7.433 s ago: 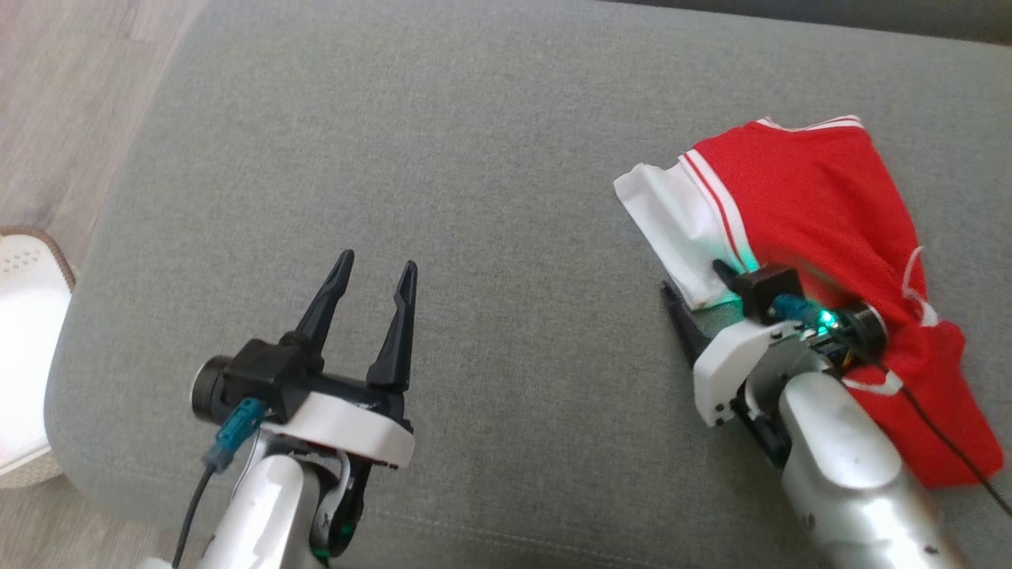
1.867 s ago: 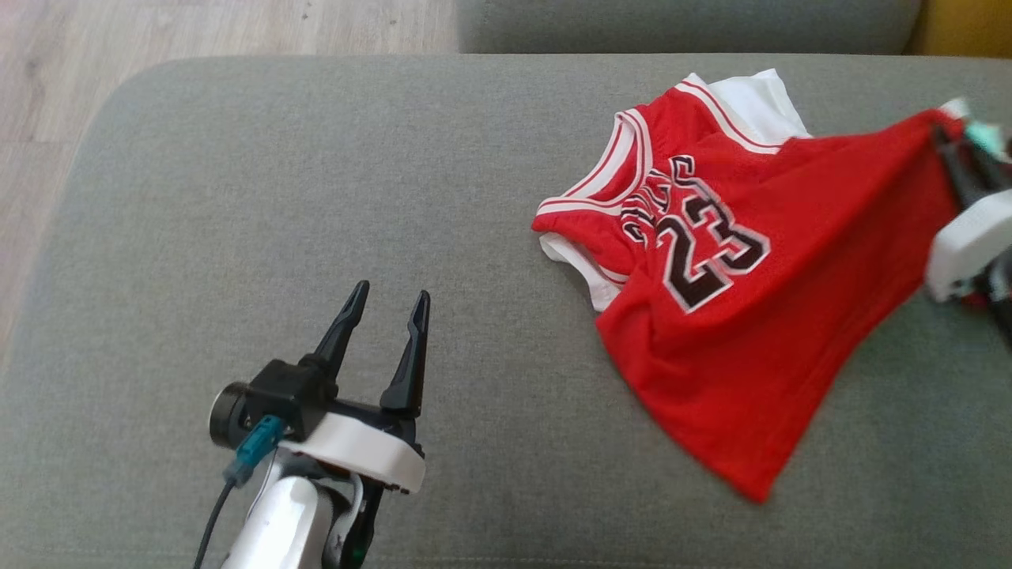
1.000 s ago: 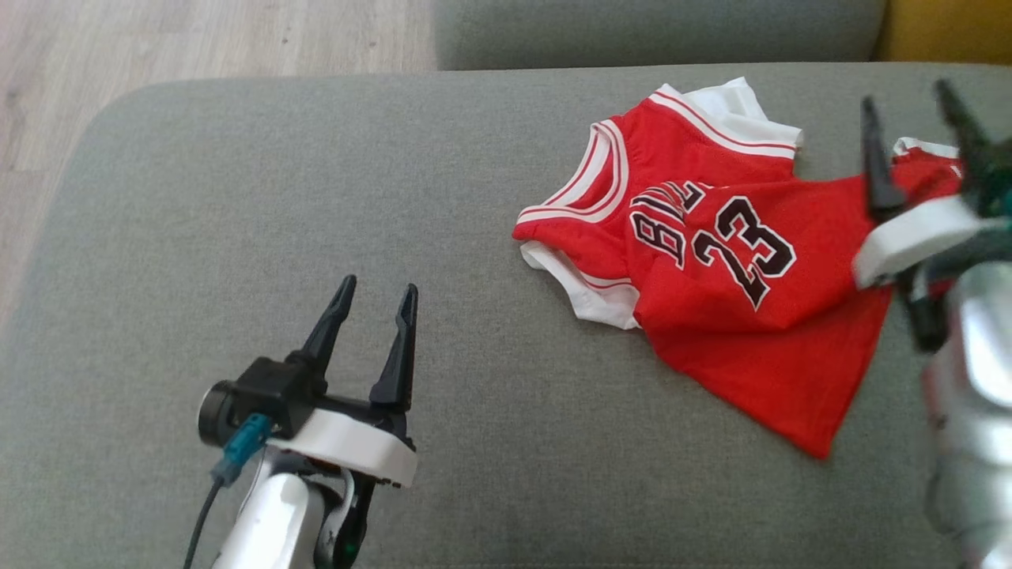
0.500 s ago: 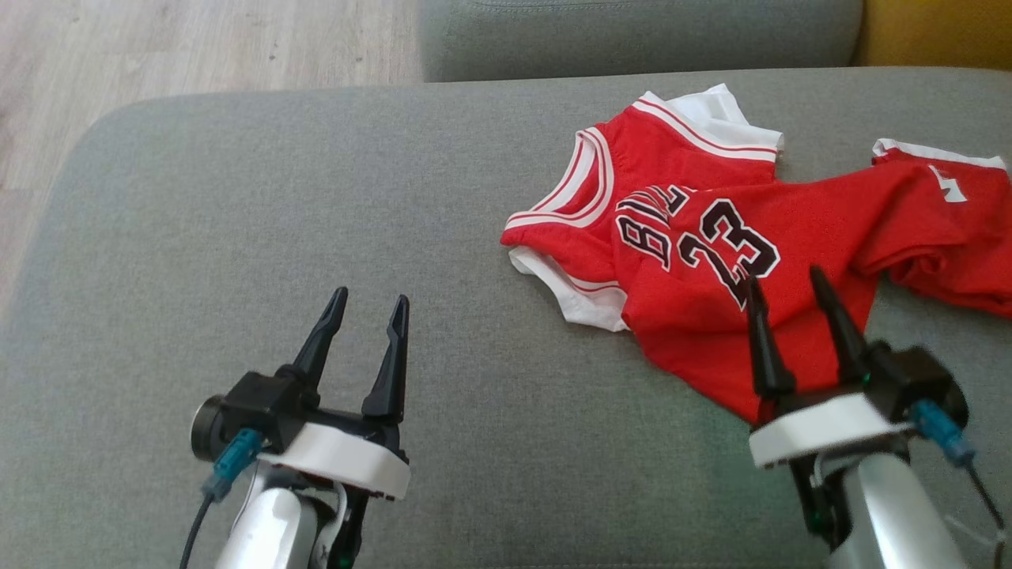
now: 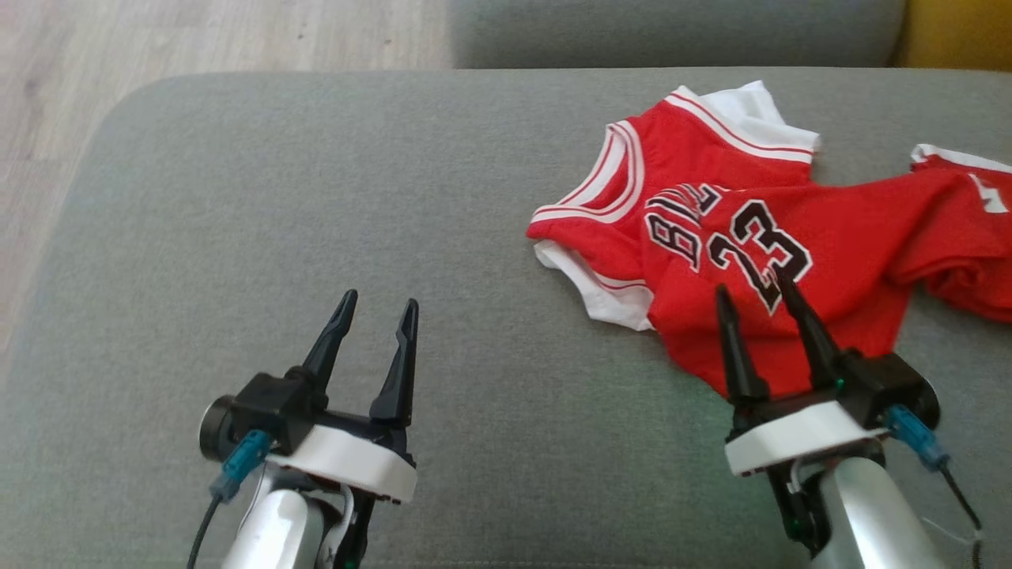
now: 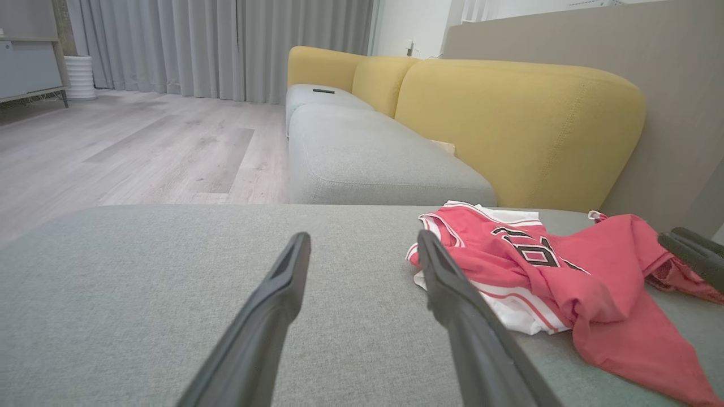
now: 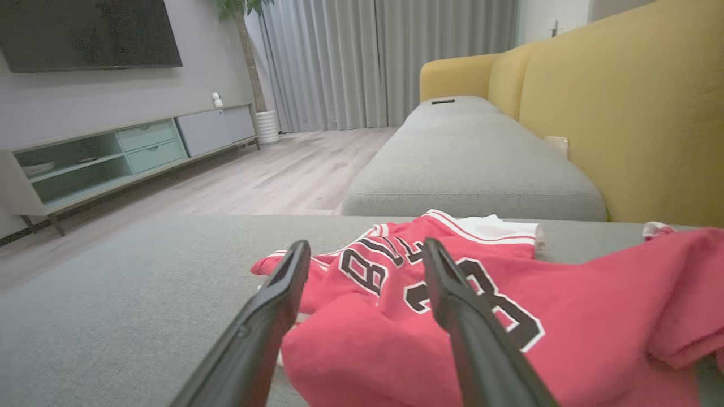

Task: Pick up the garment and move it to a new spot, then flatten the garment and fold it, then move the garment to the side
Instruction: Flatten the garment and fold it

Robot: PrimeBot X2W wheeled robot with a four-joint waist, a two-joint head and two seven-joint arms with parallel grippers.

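Blk fingers [image 5: 399, 356], wht wrist collars [image 5: 340, 462], silver forearms [image 5: 273, 529] (teal cable plugs [image 5: 241, 462]).

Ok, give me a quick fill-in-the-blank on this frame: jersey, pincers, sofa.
The jersey lies crumpled on a ___ cushion.
Its printed number is ___.
The left pincer and right pincer both stand ___, holding nothing.
The backrest is ___.
Missing words: grey; 23; open; yellow.
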